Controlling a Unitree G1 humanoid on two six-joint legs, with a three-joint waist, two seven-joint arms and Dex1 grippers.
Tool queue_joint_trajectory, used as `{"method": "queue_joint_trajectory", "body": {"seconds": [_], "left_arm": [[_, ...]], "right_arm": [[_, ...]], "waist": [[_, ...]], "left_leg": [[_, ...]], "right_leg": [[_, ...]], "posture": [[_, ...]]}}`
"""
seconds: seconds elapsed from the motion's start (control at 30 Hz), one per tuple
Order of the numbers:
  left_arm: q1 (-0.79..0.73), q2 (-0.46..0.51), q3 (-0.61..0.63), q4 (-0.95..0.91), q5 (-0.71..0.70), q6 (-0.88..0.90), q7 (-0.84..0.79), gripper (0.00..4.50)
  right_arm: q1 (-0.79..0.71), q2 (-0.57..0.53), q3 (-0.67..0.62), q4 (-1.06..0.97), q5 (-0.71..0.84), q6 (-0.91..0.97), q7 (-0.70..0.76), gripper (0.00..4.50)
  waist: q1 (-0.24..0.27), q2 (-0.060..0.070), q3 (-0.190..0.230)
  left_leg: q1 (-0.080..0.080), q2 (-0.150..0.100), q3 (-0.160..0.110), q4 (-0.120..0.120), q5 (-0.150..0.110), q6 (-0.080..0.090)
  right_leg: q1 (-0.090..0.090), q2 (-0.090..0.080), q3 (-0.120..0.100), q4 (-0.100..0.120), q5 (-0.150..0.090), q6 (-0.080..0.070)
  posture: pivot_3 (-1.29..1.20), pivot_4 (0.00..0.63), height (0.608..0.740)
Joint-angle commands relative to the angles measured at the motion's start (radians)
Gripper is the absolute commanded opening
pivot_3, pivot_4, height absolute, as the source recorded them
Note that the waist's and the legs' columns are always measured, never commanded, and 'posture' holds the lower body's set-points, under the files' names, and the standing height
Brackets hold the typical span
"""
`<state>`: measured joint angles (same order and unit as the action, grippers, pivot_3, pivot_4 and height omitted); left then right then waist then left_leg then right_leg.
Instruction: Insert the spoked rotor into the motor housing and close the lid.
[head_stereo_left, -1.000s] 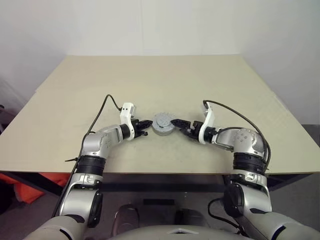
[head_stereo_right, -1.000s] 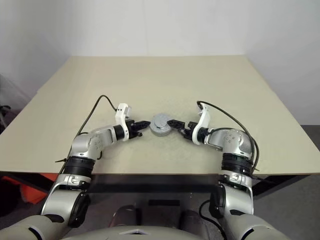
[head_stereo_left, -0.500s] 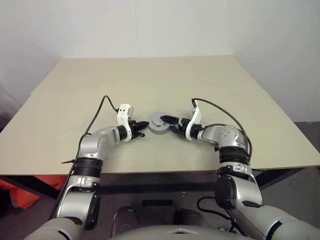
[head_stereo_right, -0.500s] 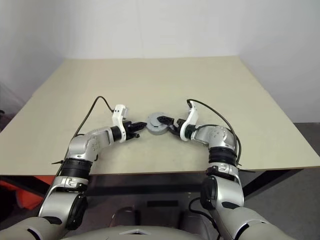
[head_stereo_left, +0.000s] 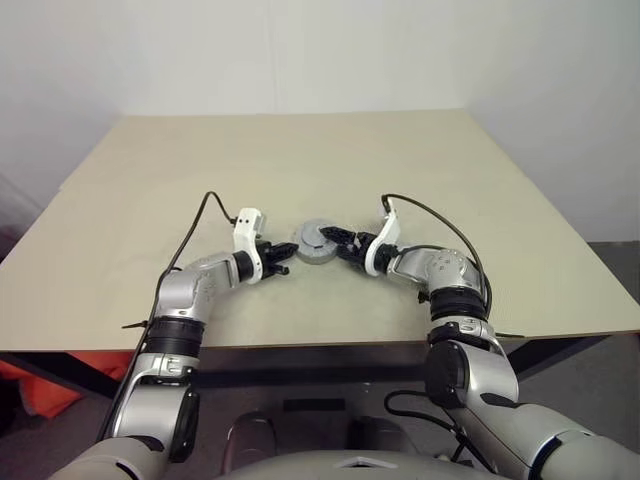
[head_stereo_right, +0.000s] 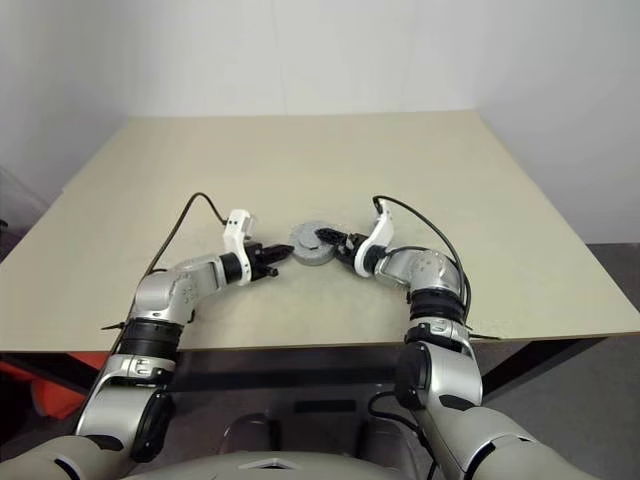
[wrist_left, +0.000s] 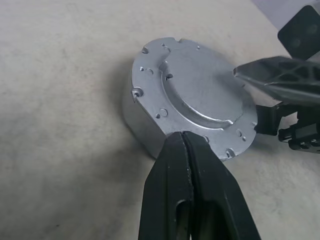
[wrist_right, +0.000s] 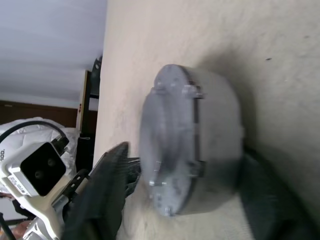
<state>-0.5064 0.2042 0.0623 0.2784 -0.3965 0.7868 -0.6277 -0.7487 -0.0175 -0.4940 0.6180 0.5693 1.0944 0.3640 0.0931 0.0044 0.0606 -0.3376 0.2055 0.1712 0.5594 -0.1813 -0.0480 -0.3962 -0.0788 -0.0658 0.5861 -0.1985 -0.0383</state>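
Observation:
The round grey motor housing (head_stereo_left: 318, 244) sits mid-table with the lid (wrist_left: 200, 95) lying flat on top of it. The spoked rotor is hidden. My left gripper (head_stereo_left: 287, 267) is shut, its tips (wrist_left: 184, 137) resting against the housing's near-left rim. From the right, my right gripper (head_stereo_left: 336, 240) reaches in with its jaws apart and the housing between them. One of its fingers (wrist_left: 270, 75) lies just over the lid's top face, and a narrow gap shows between finger (wrist_right: 105, 190) and lid.
The beige table (head_stereo_left: 300, 160) stretches bare behind and beside the housing. Each arm's black cable (head_stereo_left: 212, 205) loops up above the wrist. The table's front edge runs close under both forearms.
My right gripper has moved in to the left over the housing, and its jaws have narrowed. The left gripper has stayed put and shut. The camera view has shifted.

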Motion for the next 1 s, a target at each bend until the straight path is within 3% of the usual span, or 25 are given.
{"method": "queue_joint_trajectory", "body": {"seconds": [0.03,0.27,0.4,1.0], "left_arm": [[0.004,-0.023,-0.036,0.010,0.000,0.016,0.002,0.00],[0.000,-0.023,-0.035,0.016,0.007,0.012,-0.003,0.00],[-0.002,-0.022,-0.035,0.020,0.009,0.010,-0.004,0.00],[0.003,-0.030,-0.005,0.014,0.002,-0.013,0.012,0.00]], "right_arm": [[-0.057,0.070,0.041,-0.041,0.093,0.054,0.067,2.28],[-0.059,0.082,0.042,-0.048,0.102,0.046,0.066,2.28],[-0.060,0.081,0.043,-0.029,0.084,0.025,0.049,1.80],[-0.076,0.056,0.043,0.044,0.045,-0.074,-0.004,1.72]], "waist": [[0.000,0.000,0.000],[0.006,0.001,0.000],[0.004,0.001,0.000],[0.004,0.001,0.000]], "left_leg": [[0.000,0.000,0.000,0.000,0.000,0.000],[-0.001,-0.001,0.000,-0.004,0.000,0.000],[-0.003,-0.001,0.000,-0.004,0.001,-0.002],[-0.003,-0.001,0.000,-0.004,0.001,-0.002]], "right_leg": [[-0.001,0.000,0.000,0.001,0.000,0.000],[-0.003,0.000,0.000,0.002,0.001,-0.001],[-0.004,0.000,0.000,0.002,0.001,-0.001],[-0.004,0.000,0.000,0.002,0.001,-0.002]], "posture": [[0.00,0.000,0.740],[0.00,0.000,0.740],[0.00,0.000,0.740],[0.00,0.000,0.740]]}}
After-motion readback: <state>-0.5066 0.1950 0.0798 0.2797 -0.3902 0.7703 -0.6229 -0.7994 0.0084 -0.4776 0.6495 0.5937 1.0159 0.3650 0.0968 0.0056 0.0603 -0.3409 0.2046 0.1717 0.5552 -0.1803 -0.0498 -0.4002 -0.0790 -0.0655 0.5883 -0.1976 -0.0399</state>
